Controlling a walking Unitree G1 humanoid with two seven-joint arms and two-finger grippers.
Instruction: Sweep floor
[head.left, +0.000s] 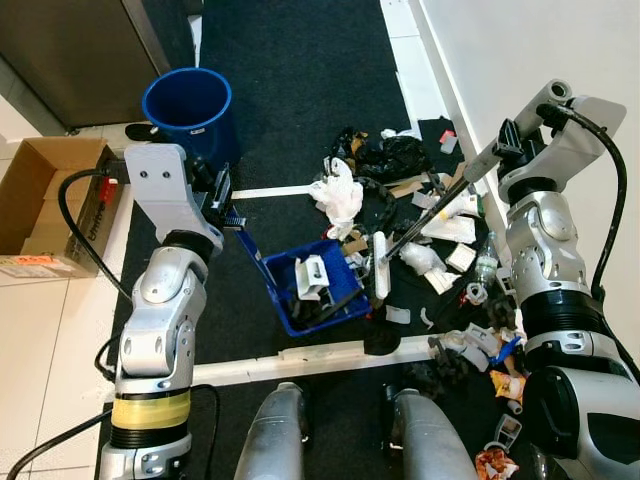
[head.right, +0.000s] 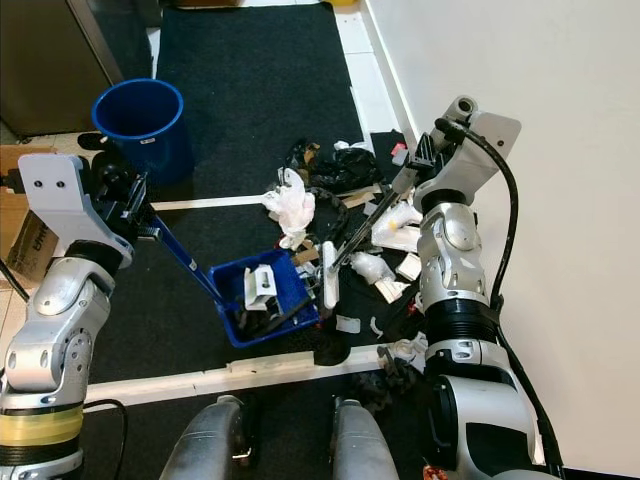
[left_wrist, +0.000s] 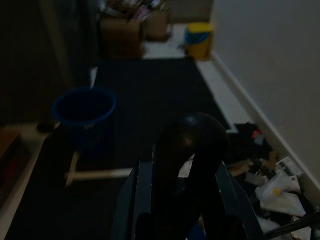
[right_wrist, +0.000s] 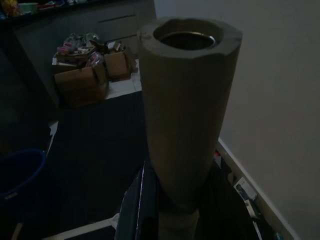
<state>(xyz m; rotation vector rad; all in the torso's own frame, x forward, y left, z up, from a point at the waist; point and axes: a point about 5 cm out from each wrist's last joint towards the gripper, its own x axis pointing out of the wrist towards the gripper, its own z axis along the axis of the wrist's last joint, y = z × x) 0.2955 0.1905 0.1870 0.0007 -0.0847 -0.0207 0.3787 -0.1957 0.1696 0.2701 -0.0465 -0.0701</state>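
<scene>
Right gripper (head.left: 497, 150) clamps the broom (head.left: 381, 262), slanting toward mid-frame at the dustpan (head.left: 318, 287), clamped by left gripper (head.left: 222, 200).

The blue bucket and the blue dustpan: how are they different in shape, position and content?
The blue bucket is round and deep, while the blue dustpan is a shallow rectangular tray. The bucket stands apart on the dark mat, its inside hidden; the dustpan lies beside the trash pile and already holds debris. Both are blue.

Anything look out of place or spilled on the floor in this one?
Yes. Mixed litter is strewn over the black mat along the white wall: wrappers, a crumpled white bag and black plastic. Some already sits in the blue dustpan.
</scene>
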